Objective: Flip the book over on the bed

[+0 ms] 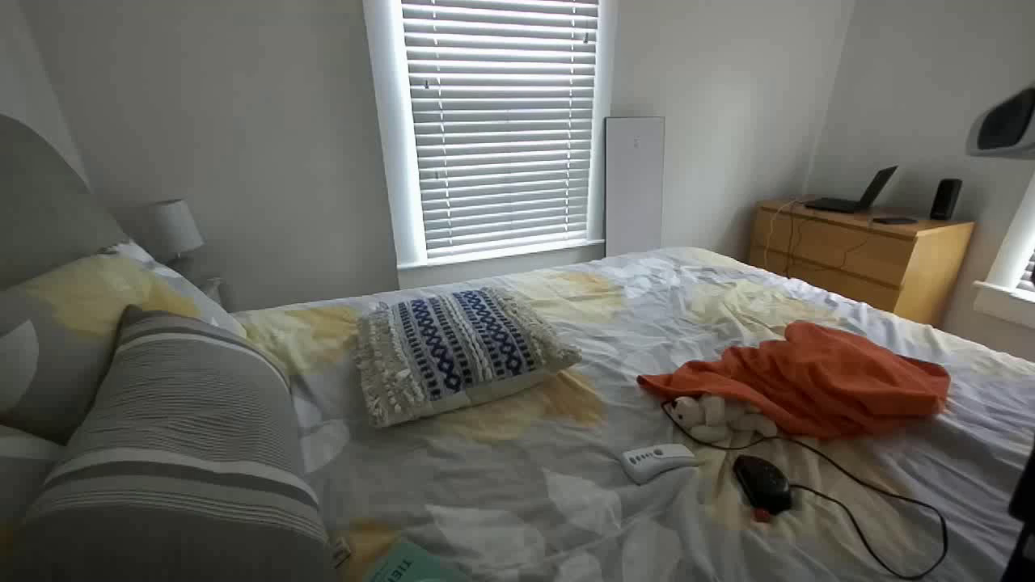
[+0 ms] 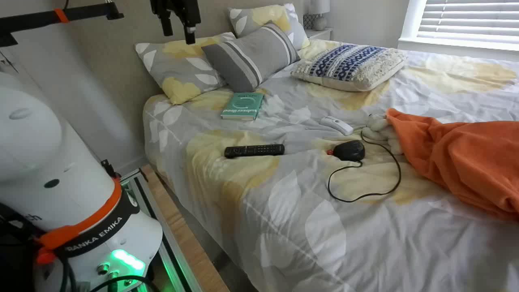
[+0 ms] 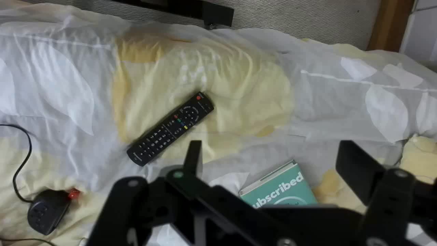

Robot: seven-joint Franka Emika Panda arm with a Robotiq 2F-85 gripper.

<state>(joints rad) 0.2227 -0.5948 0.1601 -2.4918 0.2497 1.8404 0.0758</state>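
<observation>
The book point(image 2: 242, 106) is teal-green and lies flat on the bed point(image 2: 292, 227), near the pillows, with its lettered cover up. In an exterior view only a corner of the book point(image 1: 408, 566) shows at the bottom edge. In the wrist view the book point(image 3: 283, 191) appears below and between the fingers, its lower part hidden by the gripper. My gripper point(image 2: 178, 35) is raised above the bed at the headboard end, apart from the book. In the wrist view the gripper point(image 3: 271, 150) has its fingers wide apart with nothing between them.
A black TV remote point(image 2: 254, 151) lies in front of the book. A white remote point(image 2: 337, 125), a black corded device point(image 2: 348, 151) and an orange cloth point(image 2: 462, 154) over a plush toy lie further right. A grey striped pillow point(image 2: 253, 56) and a patterned pillow point(image 2: 348, 67) lie behind.
</observation>
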